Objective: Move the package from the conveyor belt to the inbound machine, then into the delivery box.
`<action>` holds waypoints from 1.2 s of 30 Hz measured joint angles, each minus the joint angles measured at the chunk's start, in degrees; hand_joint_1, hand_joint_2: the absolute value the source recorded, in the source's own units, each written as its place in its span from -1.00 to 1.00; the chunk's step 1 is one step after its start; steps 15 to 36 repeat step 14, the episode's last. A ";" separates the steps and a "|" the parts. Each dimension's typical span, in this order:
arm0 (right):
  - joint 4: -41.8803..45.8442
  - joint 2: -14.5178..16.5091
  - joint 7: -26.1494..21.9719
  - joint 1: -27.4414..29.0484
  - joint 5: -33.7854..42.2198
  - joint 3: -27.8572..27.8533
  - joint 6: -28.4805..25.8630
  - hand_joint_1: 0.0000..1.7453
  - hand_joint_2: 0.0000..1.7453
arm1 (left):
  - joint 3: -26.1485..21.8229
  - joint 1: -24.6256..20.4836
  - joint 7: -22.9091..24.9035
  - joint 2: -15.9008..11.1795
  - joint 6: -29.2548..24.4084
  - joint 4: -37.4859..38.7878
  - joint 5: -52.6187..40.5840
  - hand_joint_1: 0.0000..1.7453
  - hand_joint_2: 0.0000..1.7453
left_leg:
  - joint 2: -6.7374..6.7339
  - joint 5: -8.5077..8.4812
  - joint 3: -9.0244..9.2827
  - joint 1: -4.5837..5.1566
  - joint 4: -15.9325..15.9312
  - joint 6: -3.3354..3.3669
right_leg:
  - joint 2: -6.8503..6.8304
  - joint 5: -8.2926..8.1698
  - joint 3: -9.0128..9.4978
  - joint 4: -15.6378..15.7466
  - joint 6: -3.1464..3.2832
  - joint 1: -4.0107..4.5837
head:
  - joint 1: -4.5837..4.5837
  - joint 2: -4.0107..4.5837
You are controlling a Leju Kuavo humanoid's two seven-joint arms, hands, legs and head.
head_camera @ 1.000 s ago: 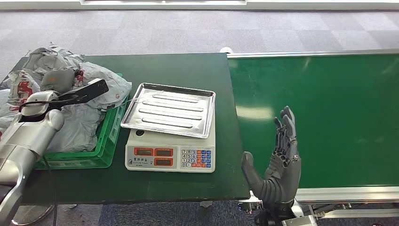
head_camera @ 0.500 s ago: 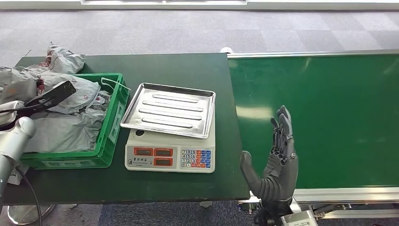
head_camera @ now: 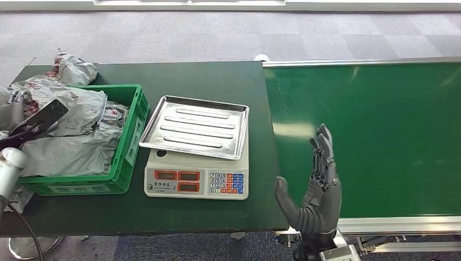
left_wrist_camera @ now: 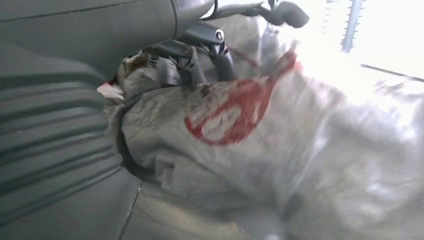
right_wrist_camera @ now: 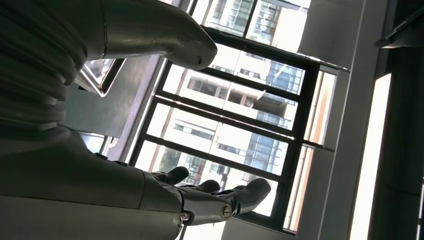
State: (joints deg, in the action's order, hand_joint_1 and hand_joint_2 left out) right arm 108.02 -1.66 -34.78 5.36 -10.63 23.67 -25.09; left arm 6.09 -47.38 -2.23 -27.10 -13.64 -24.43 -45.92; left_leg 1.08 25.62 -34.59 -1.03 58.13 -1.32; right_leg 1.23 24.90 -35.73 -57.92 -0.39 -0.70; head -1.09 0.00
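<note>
Right hand (head_camera: 315, 190) upright at the conveyor belt (head_camera: 380, 136) edge, fingers (head_camera: 325, 149) wide, empty. Left hand (left_wrist_camera: 60, 150) fingers against a grey package (left_wrist_camera: 260, 150); grip cannot be determined.

A dark green table (head_camera: 212, 76) is positioned directly beside a green conveyor belt (head_camera: 380, 136), edge to edge. On the table, a green crate (head_camera: 128, 142) is set at the left, with a white scale (head_camera: 197, 175) just beside it. A grey package (head_camera: 73, 68) is located behind the crate.
</note>
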 joint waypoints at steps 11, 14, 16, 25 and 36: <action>2.13 0.07 1.92 3.18 -3.90 0.00 -1.85 -1.00 1.00 | -10.07 27.35 -6.70 11.28 3.10 -45.13 33.20 -1.00 -1.00 | -0.22 0.32 0.05 0.19 0.03 0.19 | 0.19 0.14 -0.01 0.03 -0.18 -0.19 | 0.01 0.00; 2.73 0.09 2.01 3.84 -4.31 -0.05 -1.88 -1.00 1.00 | -10.00 31.69 -7.56 12.96 2.31 -52.94 34.86 -1.00 -1.00 | -0.21 0.38 0.05 0.19 0.03 0.19 | 0.17 0.20 0.00 0.04 -0.19 -0.18 | 0.00 0.00; 2.73 0.09 2.01 3.84 -4.31 -0.05 -1.88 -1.00 1.00 | -10.00 31.69 -7.56 12.96 2.31 -52.94 34.86 -1.00 -1.00 | -0.21 0.38 0.05 0.19 0.03 0.19 | 0.17 0.20 0.00 0.04 -0.19 -0.18 | 0.00 0.00; 2.73 0.09 2.01 3.84 -4.31 -0.05 -1.88 -1.00 1.00 | -10.00 31.69 -7.56 12.96 2.31 -52.94 34.86 -1.00 -1.00 | -0.21 0.38 0.05 0.19 0.03 0.19 | 0.17 0.20 0.00 0.04 -0.19 -0.18 | 0.00 0.00; 2.73 0.09 2.01 3.84 -4.31 -0.05 -1.88 -1.00 1.00 | -10.00 31.69 -7.56 12.96 2.31 -52.94 34.86 -1.00 -1.00 | -0.21 0.38 0.05 0.19 0.03 0.19 | 0.17 0.20 0.00 0.04 -0.19 -0.18 | 0.00 0.00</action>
